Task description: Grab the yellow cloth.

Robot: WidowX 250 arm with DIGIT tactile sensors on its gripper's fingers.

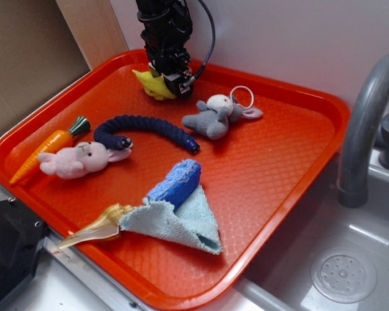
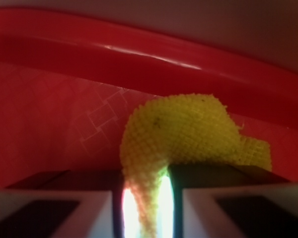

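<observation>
Both fingers (image 2: pixel 146 203) sit nearly closed, pinching a fold of the yellow cloth (image 2: pixel 188 131) between them.

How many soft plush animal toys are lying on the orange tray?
2. The pink plush rabbit lies near the tray's left edge, beside the plastic carrot. The grey plush animal with a white ring lies near the back, right of the gripper. None seems hidden.

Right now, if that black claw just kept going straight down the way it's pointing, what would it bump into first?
The yellow cloth: the gripper points down at it, with a fold already between its fingers. Right under the cloth lies the orange tray, so pushing farther would probably just press the cloth against the tray.
</observation>
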